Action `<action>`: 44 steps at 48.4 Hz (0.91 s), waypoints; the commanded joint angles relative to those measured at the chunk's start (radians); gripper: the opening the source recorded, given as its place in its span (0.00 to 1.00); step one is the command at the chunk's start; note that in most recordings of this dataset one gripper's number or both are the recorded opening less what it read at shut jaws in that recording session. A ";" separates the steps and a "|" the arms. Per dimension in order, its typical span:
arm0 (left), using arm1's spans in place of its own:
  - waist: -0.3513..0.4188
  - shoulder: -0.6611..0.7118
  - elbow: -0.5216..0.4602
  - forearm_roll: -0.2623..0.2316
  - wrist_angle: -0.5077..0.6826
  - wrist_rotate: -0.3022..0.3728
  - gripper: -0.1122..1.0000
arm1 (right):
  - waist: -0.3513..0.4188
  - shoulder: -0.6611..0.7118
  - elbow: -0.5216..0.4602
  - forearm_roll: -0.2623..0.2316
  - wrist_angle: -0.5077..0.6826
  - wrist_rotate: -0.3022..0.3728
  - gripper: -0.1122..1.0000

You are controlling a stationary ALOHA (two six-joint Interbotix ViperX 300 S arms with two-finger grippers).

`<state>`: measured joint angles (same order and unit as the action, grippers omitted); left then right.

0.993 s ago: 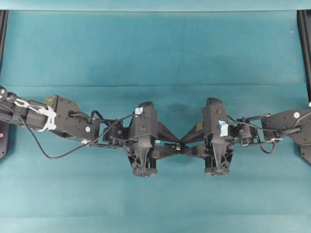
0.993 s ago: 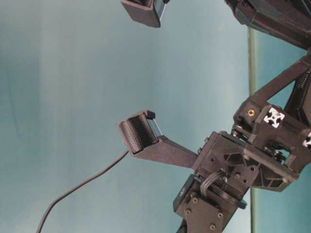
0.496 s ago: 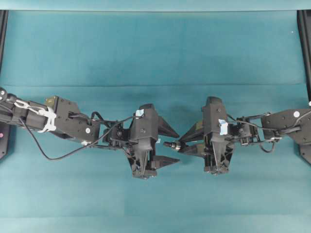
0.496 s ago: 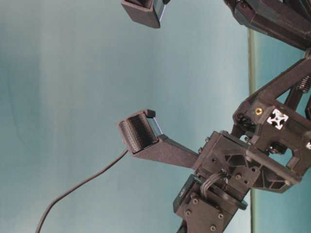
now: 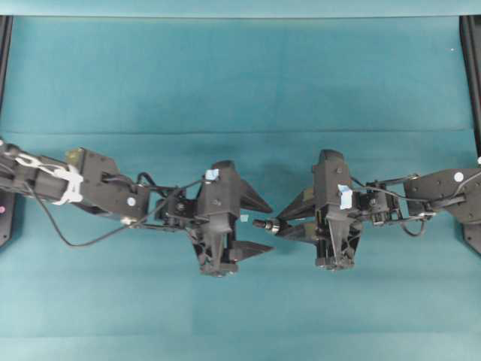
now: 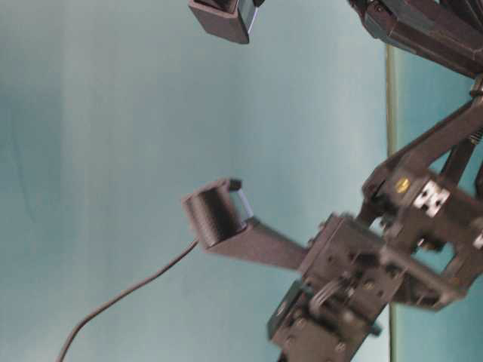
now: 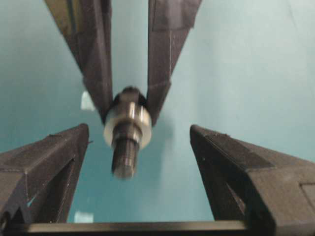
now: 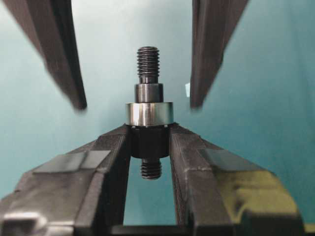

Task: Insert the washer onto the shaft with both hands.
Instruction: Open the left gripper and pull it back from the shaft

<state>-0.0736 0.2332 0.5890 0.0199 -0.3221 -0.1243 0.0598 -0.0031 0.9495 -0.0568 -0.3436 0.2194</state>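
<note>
Right wrist view: nearest the lens, the right claw [image 8: 150, 142] is closed on the thick collar of the shaft [image 8: 148, 91], one finger [image 8: 110, 150] on either side. The washer [image 8: 149, 113] sits on the shaft just above the fingertips, a silvery ring seated round the dark rod, with the threaded tip standing out past it and a short threaded stub showing below the grip. Beyond the tip, the two fingers of the left claw [image 8: 138, 96] stand well apart, one on each side of the shaft and touching neither it nor the washer.

From the left wrist, that claw's fingers [image 7: 47, 160] spread wide in the foreground, empty, and the shaft with its washer points toward the lens from between the right claw's closed fingers farther off.

Overhead, both arms reach in over the teal tabletop [image 5: 240, 75], with the left claw [image 5: 267, 226] gaping toward the shaft tip held at the middle.
</note>
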 commanded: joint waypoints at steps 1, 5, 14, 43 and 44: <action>-0.002 -0.049 0.009 0.002 0.018 0.002 0.90 | 0.000 -0.008 -0.014 0.003 -0.005 0.008 0.09; -0.002 -0.081 0.034 0.002 0.032 0.002 0.90 | 0.000 -0.008 -0.014 0.002 -0.003 0.006 0.09; 0.008 -0.127 0.071 0.002 0.034 0.003 0.90 | 0.000 -0.008 -0.012 0.002 -0.005 0.006 0.09; 0.028 -0.167 0.100 0.002 0.035 -0.005 0.90 | 0.000 -0.008 -0.014 0.002 -0.005 0.008 0.09; 0.021 -0.172 0.103 0.003 0.037 -0.005 0.90 | 0.000 -0.008 -0.014 0.002 -0.005 0.008 0.09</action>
<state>-0.0337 0.0951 0.6918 0.0199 -0.2807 -0.1273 0.0598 -0.0015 0.9495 -0.0568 -0.3421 0.2194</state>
